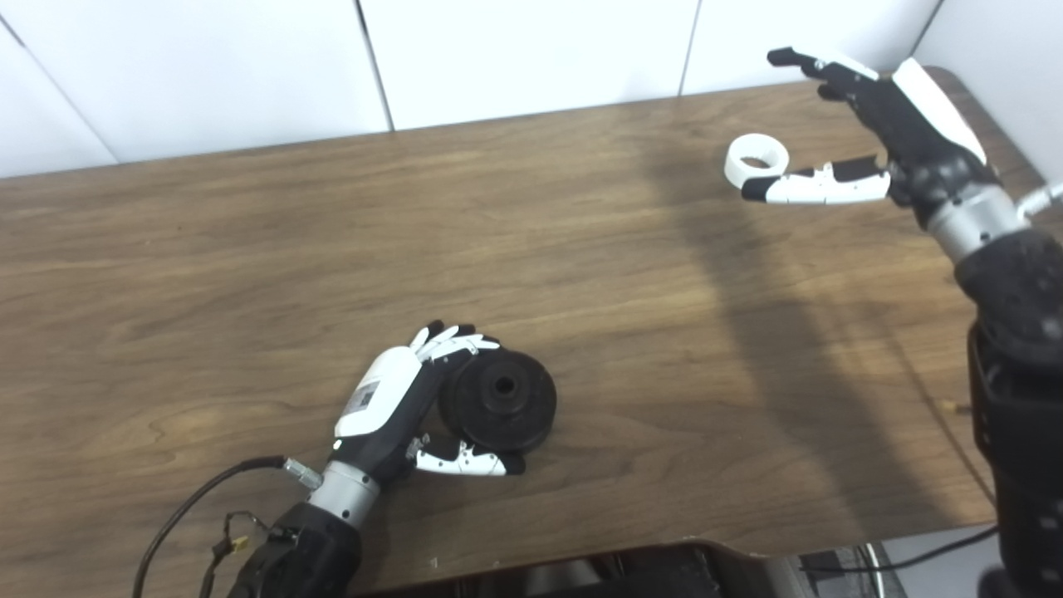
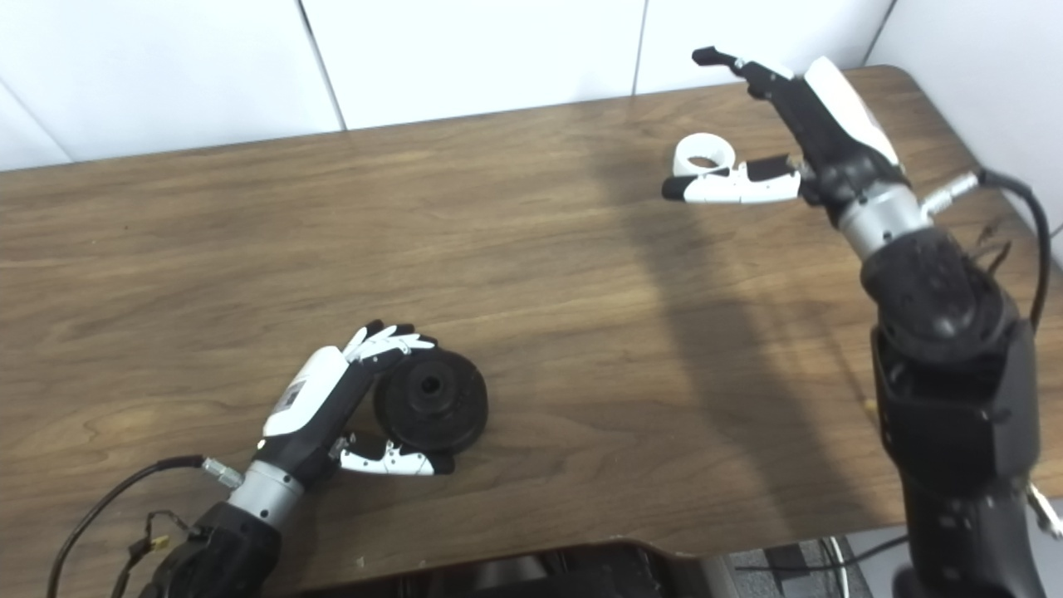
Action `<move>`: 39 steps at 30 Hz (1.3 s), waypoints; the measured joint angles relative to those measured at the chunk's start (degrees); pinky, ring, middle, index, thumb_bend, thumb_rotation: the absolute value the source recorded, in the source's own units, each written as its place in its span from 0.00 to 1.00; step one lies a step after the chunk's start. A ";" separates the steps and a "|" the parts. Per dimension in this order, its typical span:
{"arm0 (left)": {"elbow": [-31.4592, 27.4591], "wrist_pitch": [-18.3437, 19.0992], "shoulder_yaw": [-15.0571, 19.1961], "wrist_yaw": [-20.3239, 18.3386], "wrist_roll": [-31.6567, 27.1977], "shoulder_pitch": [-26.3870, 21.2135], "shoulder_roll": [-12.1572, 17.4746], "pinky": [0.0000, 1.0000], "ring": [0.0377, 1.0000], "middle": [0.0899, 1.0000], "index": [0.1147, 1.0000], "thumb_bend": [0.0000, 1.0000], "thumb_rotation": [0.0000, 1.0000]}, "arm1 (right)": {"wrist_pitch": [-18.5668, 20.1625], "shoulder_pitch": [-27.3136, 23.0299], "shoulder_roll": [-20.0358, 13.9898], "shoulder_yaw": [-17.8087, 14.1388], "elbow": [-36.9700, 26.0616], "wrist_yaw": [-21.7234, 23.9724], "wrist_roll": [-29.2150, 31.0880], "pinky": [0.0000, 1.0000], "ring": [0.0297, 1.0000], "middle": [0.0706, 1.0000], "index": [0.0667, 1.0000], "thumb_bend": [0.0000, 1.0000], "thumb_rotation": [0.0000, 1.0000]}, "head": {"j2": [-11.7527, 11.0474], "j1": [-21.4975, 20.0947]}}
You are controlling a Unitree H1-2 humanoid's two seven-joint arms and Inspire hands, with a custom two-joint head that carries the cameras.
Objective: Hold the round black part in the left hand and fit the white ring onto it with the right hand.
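While the left hand (image 1: pixel 390 407) curls around the round black plastic part (image 1: pixel 498 400) near the front edge of the brown wood-grain table (image 1: pixel 249 274), the right hand (image 1: pixel 872 124) hangs over the table's far right corner, its fingers (image 1: pixel 810 66) and thumb spread wide and holding nothing. One black part shows, a disc with a raised hub and a hole through its middle, lying flat so that its face looks up toward the cameras; the left hand's fingers wrap over its far rim and the thumb lies along its near rim, so the grip is closed on it. One white ring (image 2: pixel 704 154), short and hollow, lies flat on the table just behind the right thumb (image 2: pixel 731 184), under the gap between that thumb and the outstretched fingers; whether the thumb touches it cannot be told. Ring and black part lie well apart, each beside its own hand. No container appears on the table. Two arms enter from the bottom edge, a black cable (image 1: pixel 191 507) trailing beside the left wrist and another (image 2: pixel 1026 208) looping beside the right forearm. White wall panels (image 1: pixel 515 50) stand behind the table.
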 measured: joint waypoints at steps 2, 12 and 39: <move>0.00 -0.35 0.13 -0.01 0.00 0.08 0.13 1.00 0.92 0.82 0.42 0.52 0.06 | 0.06 -1.34 -2.03 1.68 3.89 1.61 -2.77 0.88 0.96 0.93 0.84 0.92 0.30 | -0.44 -0.53; 0.00 -1.77 1.46 0.73 -0.16 1.20 0.34 1.00 0.91 0.81 0.42 0.52 0.07 | 0.06 -5.83 -4.61 9.00 18.35 0.78 -7.51 0.91 0.99 0.95 0.86 0.94 0.29 | -3.16 -4.31; 2.08 -5.98 2.69 2.95 -0.87 2.86 0.67 1.00 0.92 0.82 0.42 0.52 0.07 | -0.61 -12.80 -7.42 15.15 34.68 -9.35 -6.55 0.96 1.00 0.97 0.89 0.91 0.30 | -8.53 -5.01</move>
